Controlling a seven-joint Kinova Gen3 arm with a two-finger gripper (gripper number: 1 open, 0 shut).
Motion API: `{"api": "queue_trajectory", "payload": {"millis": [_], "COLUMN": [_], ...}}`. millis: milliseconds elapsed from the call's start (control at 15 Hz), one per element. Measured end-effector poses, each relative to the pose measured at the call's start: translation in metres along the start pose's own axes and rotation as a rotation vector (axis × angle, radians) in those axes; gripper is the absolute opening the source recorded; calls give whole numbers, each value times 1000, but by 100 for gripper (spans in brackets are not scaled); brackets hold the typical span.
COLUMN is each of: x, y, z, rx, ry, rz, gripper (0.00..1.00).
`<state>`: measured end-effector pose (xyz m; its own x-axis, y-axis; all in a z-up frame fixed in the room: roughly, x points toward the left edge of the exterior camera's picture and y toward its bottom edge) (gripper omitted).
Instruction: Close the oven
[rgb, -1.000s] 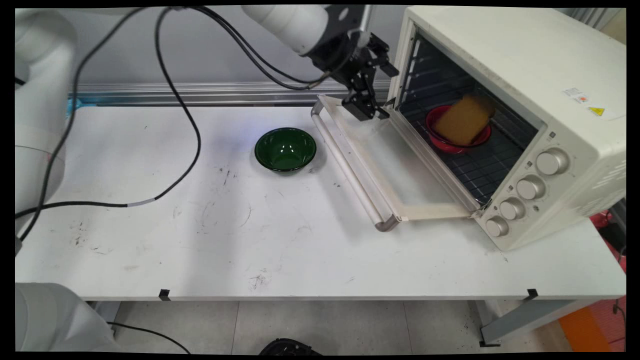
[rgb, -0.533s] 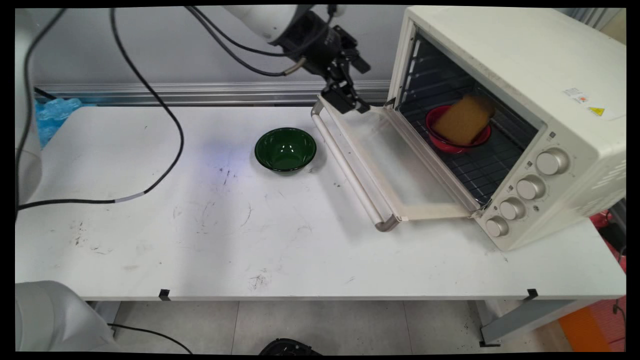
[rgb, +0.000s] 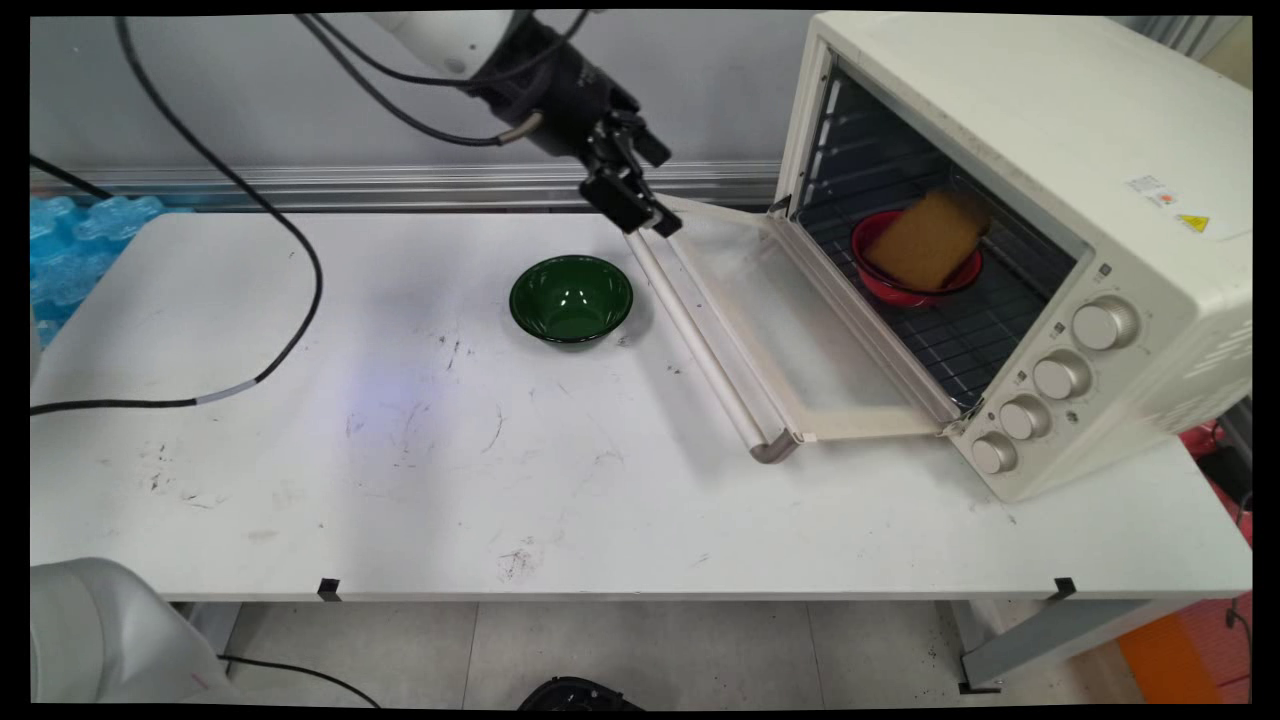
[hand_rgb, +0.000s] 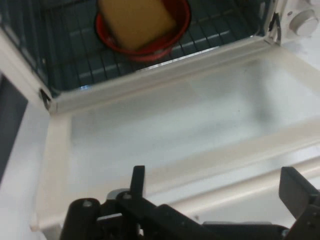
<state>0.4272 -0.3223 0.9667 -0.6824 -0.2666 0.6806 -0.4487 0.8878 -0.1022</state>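
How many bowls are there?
2. A dark green round bowl sits on the white table, left of the open oven door. A red round bowl holding a tan sponge sits on the rack inside the white toaster oven. No others show.

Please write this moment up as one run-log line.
black two-finger gripper: open, above far end of handle | white toaster oven: door down | red bowl with tan sponge on rack | green bowl on table
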Motion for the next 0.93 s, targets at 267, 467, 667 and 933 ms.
{"api": "queue_trajectory", "payload": {"millis": [267,467,667,933], "x": [-18,-31,-41,-48], "y": [5,9,9,9], "z": [-13,-19,-22,-25], "rx": [-14,-22,-22,-18], "ry": [-13,-24,-30,-33], "rz": [-84,-128,-162,-188], "gripper": [100,100,100,100]}}
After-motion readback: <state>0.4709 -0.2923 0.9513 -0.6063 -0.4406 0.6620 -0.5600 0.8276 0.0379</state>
